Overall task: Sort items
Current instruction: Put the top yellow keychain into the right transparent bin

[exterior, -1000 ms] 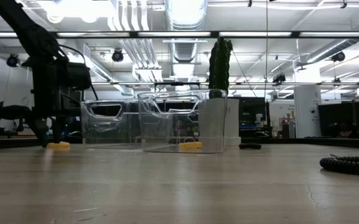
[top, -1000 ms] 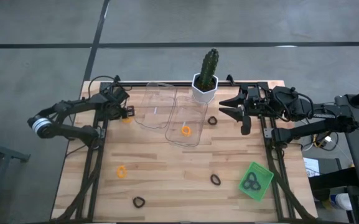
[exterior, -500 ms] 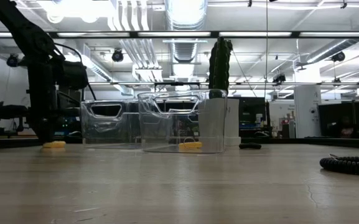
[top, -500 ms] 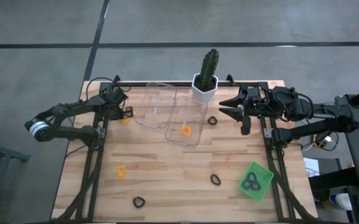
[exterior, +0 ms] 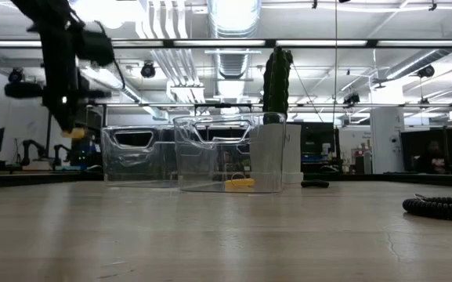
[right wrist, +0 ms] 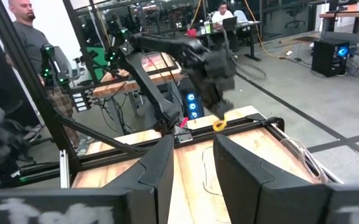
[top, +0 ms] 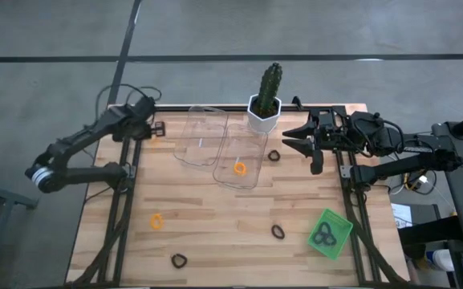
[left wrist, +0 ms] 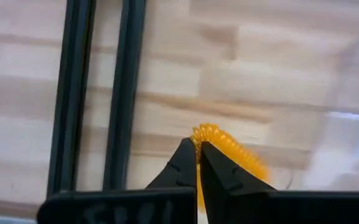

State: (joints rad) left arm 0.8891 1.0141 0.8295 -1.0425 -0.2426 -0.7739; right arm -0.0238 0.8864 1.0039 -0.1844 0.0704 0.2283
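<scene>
My left gripper [top: 157, 128] hangs above the table's far left corner, shut on an orange loop [left wrist: 229, 149]; the low view also shows the orange loop [exterior: 73, 133] in the air. Another orange loop [top: 240, 168] lies in the nearer clear tray [top: 257, 181], and a third [top: 156, 220] lies on the table at near left. Black loops lie loose on the table [top: 274, 155] [top: 278, 231] [top: 179, 260]. More black loops [top: 323, 235] sit in the green tray [top: 337, 222]. My right gripper [top: 295, 140] waits open at far right, holding nothing. My left gripper pinches the orange loop's rim [left wrist: 199, 132] between its two fingertips [left wrist: 185, 163]. The fingers point down from above. The loop hangs at their ends, lifted clear of the table.
Two clear trays [top: 199, 132] [top: 257, 181] stand side by side at far centre. A cactus in a white pot [top: 265, 103] stands behind them. Black frame rails [top: 123, 217] run along both sides of the table. A person [right wrist: 30, 37] stands in the room beyond it.
My left gripper has shut on the orange loop that lay on the table at far left, then risen with it and drawn toward the far left corner. The loop is lifted clear of the table.
</scene>
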